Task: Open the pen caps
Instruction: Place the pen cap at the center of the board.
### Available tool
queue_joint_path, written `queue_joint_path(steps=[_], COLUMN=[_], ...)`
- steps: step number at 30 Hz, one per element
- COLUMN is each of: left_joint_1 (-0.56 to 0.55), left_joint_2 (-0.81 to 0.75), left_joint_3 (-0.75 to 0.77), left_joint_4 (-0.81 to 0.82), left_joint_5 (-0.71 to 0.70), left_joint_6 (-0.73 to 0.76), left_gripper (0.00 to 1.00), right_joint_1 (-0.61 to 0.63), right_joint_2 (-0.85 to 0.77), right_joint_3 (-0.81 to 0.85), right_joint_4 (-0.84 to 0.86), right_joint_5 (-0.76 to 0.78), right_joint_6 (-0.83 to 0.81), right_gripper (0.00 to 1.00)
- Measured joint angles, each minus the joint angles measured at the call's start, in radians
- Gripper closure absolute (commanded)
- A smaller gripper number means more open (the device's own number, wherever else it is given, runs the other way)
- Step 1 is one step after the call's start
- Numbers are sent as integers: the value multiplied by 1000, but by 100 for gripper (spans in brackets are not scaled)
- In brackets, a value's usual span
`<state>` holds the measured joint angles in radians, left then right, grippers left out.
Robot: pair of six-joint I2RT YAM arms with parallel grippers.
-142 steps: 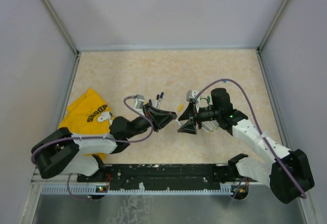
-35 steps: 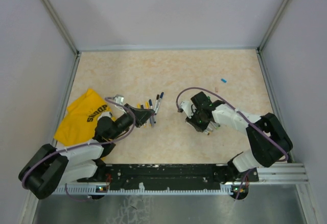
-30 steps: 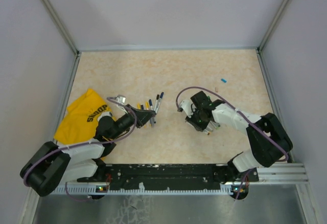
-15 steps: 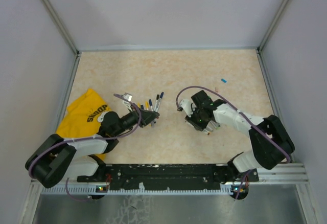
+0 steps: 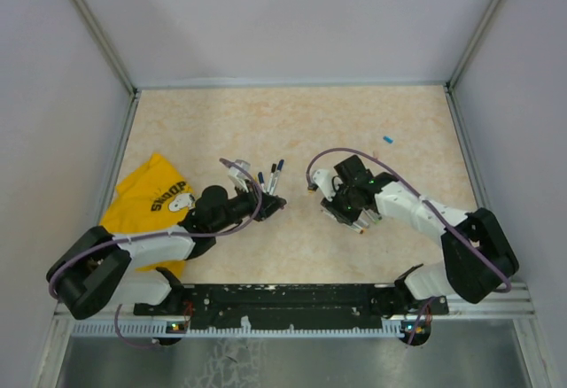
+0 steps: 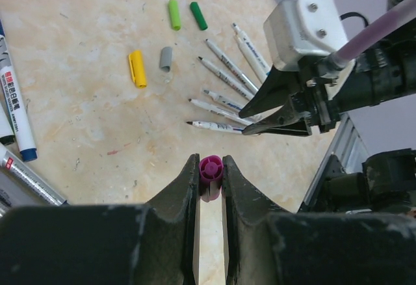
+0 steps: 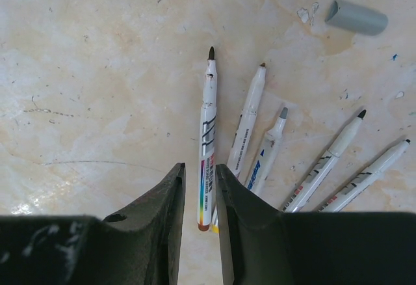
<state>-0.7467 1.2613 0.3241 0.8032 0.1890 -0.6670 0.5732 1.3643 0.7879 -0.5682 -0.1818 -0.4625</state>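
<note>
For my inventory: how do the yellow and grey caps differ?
The yellow cap is longer and brighter than the grey cap. The grey cap lies nearer the uncapped pens than the yellow cap. Both lie loose on the table.

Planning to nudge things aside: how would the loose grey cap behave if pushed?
The grey cap is a cylinder on its side, so it would probably roll. It looks like plastic, likely light and stiff.
</note>
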Motion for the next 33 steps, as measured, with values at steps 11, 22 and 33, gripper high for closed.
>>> queue_joint_path(steps=[11,22,33], left_joint_1=[-54,-55,-55], left_joint_2=[100,332,613], left_joint_3=[124,405,753], left_joint_4=[-171,-442,-724], left_joint_5=[-97,-156,-218], left_joint_6=[63,92,141], left_gripper=[100,100,94], right_joint_1=[-22,-55,-73], right_joint_2=[-22,-31,-58], right_joint_3=[0,0,0], right_joint_4=[-1,-1,0], right_joint_5=[-5,-7,-11], right_joint_6=[-2,-2,-2], right_gripper=[74,74,75])
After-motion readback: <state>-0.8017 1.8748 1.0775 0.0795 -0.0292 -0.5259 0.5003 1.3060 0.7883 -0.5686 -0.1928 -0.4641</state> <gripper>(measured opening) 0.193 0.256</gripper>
